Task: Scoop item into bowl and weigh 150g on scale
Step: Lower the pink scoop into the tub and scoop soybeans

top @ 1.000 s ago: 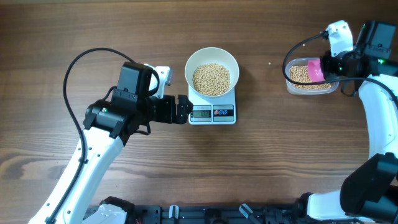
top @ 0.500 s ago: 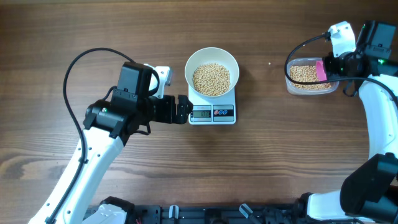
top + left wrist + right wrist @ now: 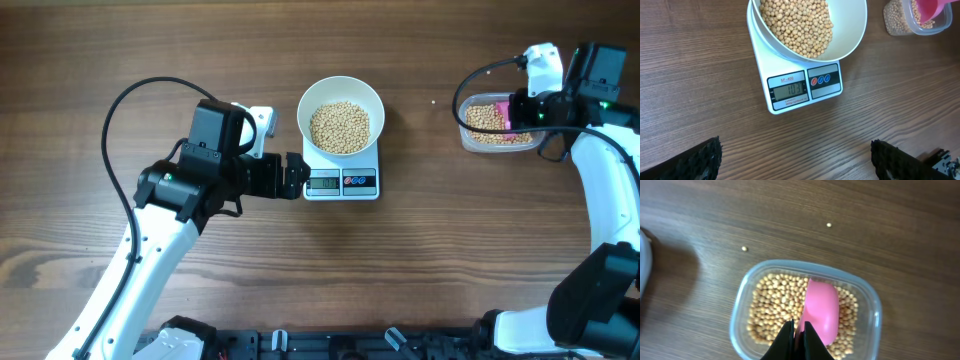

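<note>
**Overhead**
- Table (image 3: 420, 270): dark wood.
- Scale (image 3: 341, 184): centre of the table, display on its near edge.
- Bowl (image 3: 305, 115): white, sitting on the scale and holding a mound of beans (image 3: 340, 127).
- Tub (image 3: 466, 128): clear plastic, far right, well apart from the bowl and part-filled with more beans.
- Scoop (image 3: 510, 113): pink, inside the tub.
- Right claw (image 3: 518, 110): over the tub's right side, pinching the scoop. This arm is much the nearer to the tub, and the bowl lies to its left across bare table.
- Left claw (image 3: 296, 176): just beside the scale's left edge, spread wide and carrying nothing.

**Left wrist**
- Both dark fingertips (image 3: 695, 160) sit in the lower corners, far apart, with bare table between them.
- The scale is straight ahead with the bowl on its far part.
- Display (image 3: 788, 90): lit. It seems to read a little over a hundred, so by my judgement it is short of target.

**Right wrist**
- The fingers are pressed together on the scoop's near end.
- The scoop's long axis runs straight out from the fingertips, with the cup resting on the beans in the tub.
- Stray beans (image 3: 829, 225): two lie on the table beyond the tub.
- Likely next: load the scoop here, then carry it left to the bowl.
</note>
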Robot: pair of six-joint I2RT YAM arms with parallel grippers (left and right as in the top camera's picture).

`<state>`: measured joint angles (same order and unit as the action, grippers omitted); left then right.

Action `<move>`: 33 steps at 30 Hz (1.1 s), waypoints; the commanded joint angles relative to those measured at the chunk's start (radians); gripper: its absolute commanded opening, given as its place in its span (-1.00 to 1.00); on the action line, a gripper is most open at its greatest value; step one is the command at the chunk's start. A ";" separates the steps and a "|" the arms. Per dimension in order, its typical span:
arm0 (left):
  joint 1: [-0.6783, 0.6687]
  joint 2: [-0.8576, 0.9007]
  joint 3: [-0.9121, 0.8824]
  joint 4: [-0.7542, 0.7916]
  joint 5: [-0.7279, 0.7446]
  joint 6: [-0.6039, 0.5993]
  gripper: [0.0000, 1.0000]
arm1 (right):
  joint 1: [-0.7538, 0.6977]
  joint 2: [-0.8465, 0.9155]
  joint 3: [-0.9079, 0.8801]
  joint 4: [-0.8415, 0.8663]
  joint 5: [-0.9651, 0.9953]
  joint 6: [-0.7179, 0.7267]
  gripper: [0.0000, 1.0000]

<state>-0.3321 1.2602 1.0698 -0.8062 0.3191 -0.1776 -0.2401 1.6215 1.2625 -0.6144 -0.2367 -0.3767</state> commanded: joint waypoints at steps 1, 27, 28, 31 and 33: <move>-0.004 0.002 -0.007 0.003 0.012 0.016 1.00 | 0.003 0.011 -0.010 -0.011 -0.094 0.083 -0.92; -0.004 0.002 -0.007 0.003 0.012 0.016 1.00 | -0.164 0.011 -0.010 -0.076 -0.440 0.223 -0.91; -0.004 0.002 -0.007 0.003 0.012 0.016 1.00 | -0.177 0.011 -0.010 -0.082 -0.450 0.223 -0.91; -0.004 0.002 -0.007 0.003 0.012 0.016 1.00 | -0.214 0.011 -0.010 -0.108 -0.454 0.224 -0.91; -0.004 0.002 -0.007 0.003 0.012 0.016 1.00 | -0.229 0.011 -0.010 -0.116 -0.454 0.233 -0.91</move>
<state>-0.3321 1.2602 1.0698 -0.8066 0.3191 -0.1776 -0.4438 1.6215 1.2625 -0.7185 -0.6262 -0.1745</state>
